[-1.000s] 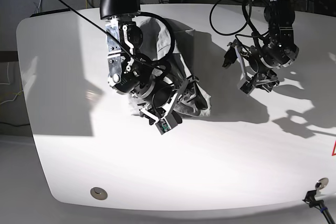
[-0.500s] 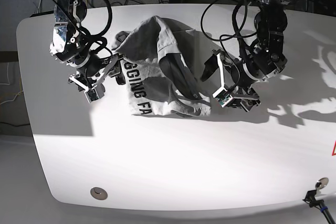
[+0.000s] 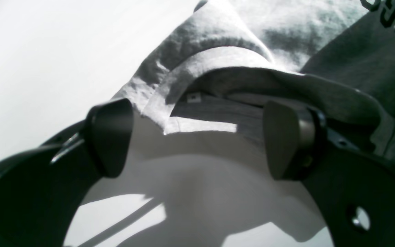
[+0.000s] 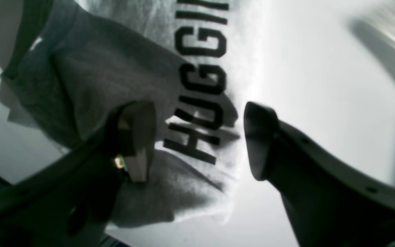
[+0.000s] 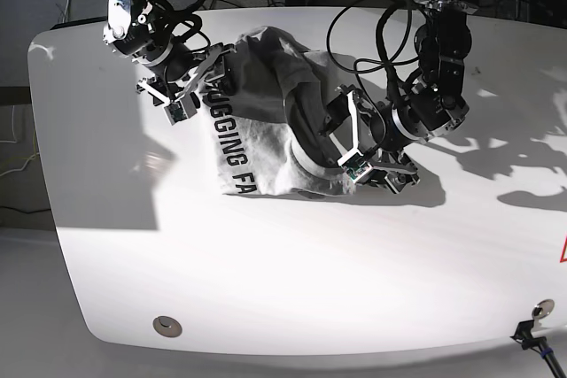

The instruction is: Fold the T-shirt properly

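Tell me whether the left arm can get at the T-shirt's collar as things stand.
Probably yes: the left gripper has its jaws open right in front of the T-shirt's collar, with only bare table between.

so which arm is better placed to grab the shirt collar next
Left. Its open tool already faces the collar of the shirt, close in front. The right tool, also open, sits over the lettered edge instead.

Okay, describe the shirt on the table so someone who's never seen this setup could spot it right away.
Start from the big white rounded table and look to its far half, between the two black robot arms. There lies the crumpled light heather-grey cotton T-shirt, with the open left end effector and right end effector at its edges. Bold black block lettering marks it out.
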You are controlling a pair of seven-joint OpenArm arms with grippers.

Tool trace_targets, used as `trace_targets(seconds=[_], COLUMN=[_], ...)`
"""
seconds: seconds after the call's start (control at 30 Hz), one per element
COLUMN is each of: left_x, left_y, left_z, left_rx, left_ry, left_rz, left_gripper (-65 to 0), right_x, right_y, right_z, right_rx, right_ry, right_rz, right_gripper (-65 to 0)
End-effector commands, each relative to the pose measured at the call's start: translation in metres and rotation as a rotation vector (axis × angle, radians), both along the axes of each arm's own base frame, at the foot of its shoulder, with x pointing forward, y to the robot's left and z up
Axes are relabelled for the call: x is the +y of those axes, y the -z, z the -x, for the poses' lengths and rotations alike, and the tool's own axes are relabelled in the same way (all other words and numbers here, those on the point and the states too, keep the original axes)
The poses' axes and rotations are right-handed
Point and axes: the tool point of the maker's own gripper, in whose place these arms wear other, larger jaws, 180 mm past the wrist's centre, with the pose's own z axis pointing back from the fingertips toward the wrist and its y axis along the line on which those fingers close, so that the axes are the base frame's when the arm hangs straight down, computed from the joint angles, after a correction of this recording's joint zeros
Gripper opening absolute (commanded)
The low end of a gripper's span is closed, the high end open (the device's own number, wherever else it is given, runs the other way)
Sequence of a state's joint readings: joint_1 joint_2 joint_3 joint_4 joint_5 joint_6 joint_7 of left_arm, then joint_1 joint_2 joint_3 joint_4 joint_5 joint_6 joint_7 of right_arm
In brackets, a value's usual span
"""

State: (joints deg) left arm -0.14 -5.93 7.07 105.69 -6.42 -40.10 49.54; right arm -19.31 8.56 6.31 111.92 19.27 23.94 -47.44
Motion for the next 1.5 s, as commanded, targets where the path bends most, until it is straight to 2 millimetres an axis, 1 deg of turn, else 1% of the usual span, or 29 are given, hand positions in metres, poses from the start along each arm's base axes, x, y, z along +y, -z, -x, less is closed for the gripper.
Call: trace_targets(seconds=[0.0, 0.1, 0.2, 0.27, 0.33, 0.4, 0.43, 0.47, 0.6, 0.73, 0.8, 0.9, 0.93, 1.0, 1.07, 1.27, 1.37, 1.4, 1.47], left_x=[-0.004, -0.004, -0.003, -0.003, -0.003, -0.003, -0.003, -0.003, -0.008, -0.021, -0.027, -0.035, -0.041, -0.053, -0.061, -0.087, -0.085, -0.082, -0.07], left_y=[-0.015, -0.014, -0.014, -0.014, -0.013, -0.012, -0.009, -0.005, 0.015, 0.03, 0.027, 0.018, 0.015, 0.012, 0.008, 0.013, 0.033, 0.041, 0.068], left_z=[-0.008, -0.007, -0.007, -0.007, -0.006, -0.005, -0.002, 0.003, 0.028, 0.057, 0.069, 0.075, 0.078, 0.084, 0.088, 0.107, 0.112, 0.109, 0.102], left_rx=[-0.047, -0.046, -0.046, -0.045, -0.042, -0.038, -0.029, -0.015, 0.053, 0.128, 0.135, 0.135, 0.14, 0.15, 0.147, 0.182, 0.244, 0.26, 0.301], left_ry=[0.006, 0.005, 0.005, 0.005, 0.004, 0.004, 0.005, 0.005, 0.02, 0.051, 0.06, 0.074, 0.087, 0.125, 0.152, 0.243, 0.233, 0.225, 0.204], left_rz=[0.029, 0.029, 0.027, 0.026, 0.025, 0.023, 0.027, 0.027, 0.031, 0.068, 0.098, 0.155, 0.178, 0.214, 0.222, 0.23, 0.215, 0.199, 0.116], left_gripper=[-9.1, -9.1, -9.1, -9.1, -9.1, -9.1, -9.1, -9.1, -9.1, -9.1, -9.1, -9.1, -9.1, -9.1, -9.1, -9.1, -9.1, -9.1, -9.1], right_x=[0.024, 0.053, 0.083, 0.093, 0.095, 0.092, 0.087, 0.076, 0.049, 0.043, 0.042, 0.042, 0.042, 0.041, 0.04, 0.038, 0.037, 0.037, 0.034], right_y=[-0.008, -0.006, -0.009, -0.012, -0.016, -0.024, -0.028, -0.034, -0.059, -0.06, -0.058, -0.057, -0.056, -0.05, -0.042, -0.021, -0.008, -0.003, 0.005], right_z=[0.004, 0.015, 0.021, 0.021, 0.016, 0.002, -0.005, -0.015, -0.057, -0.086, -0.098, -0.114, -0.119, -0.124, -0.125, -0.121, -0.117, -0.116, -0.117], right_rx=[-0.023, 0.002, 0.01, 0.008, -0.008, -0.044, -0.066, -0.097, -0.193, -0.207, -0.205, -0.203, -0.205, -0.198, -0.184, -0.125, -0.088, -0.076, -0.069], right_ry=[-0.043, -0.07, -0.106, -0.115, -0.114, -0.116, -0.114, -0.105, -0.088, -0.081, -0.079, -0.075, -0.071, -0.061, -0.052, -0.042, -0.035, -0.032, -0.019], right_rz=[-0.061, -0.123, -0.182, -0.205, -0.21, -0.202, -0.188, -0.166, -0.093, -0.078, -0.078, -0.086, -0.092, -0.105, -0.114, -0.118, -0.12, -0.124, -0.134], right_gripper=[-27.2, -27.2, -27.2, -27.2, -27.2, -27.2, -27.2, -27.2, -27.2, -27.2, -27.2, -27.2, -27.2, -27.2, -27.2, -27.3, -28.0, -30.6, -38.3])
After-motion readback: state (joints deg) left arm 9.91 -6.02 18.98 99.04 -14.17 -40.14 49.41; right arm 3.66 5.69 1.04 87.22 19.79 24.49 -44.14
